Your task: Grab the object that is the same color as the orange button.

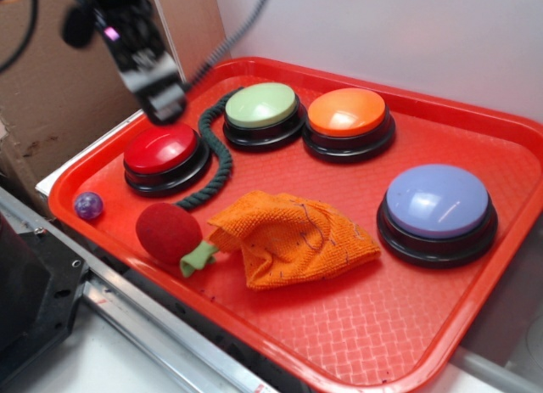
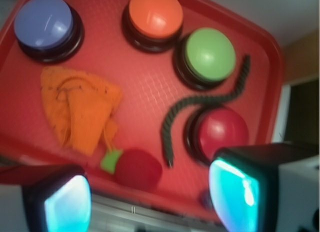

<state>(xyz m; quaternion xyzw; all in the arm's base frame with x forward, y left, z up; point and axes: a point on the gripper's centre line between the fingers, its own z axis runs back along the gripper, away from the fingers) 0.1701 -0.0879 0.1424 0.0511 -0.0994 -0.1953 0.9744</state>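
Exterior view, going left to right: a small purple glittery ball lies at the left edge of the red plastic tray, and just right of it sits the red dome button on a black base. Above that button hangs the robot's hand, blurred, so this view does not show how its jaws stand. In front of the red button rests a red fuzzy ball with a green tab. A dark green twisted rope curves from beside the red ball up past the red button to the light green dome button. The orange knitted cloth with dark flecks lies crumpled near the middle of the tray, its left tip touching the green tab. Behind it, to the right of the green one, stands the glossy orange dome button on a black base. Farthest right is the lavender dome button

The wrist view shows the two fingers set wide apart with nothing between them, so the hand is open. There the cloth lies on the left below the lavender button, well clear of the fingers, and the orange button sits at the top centre
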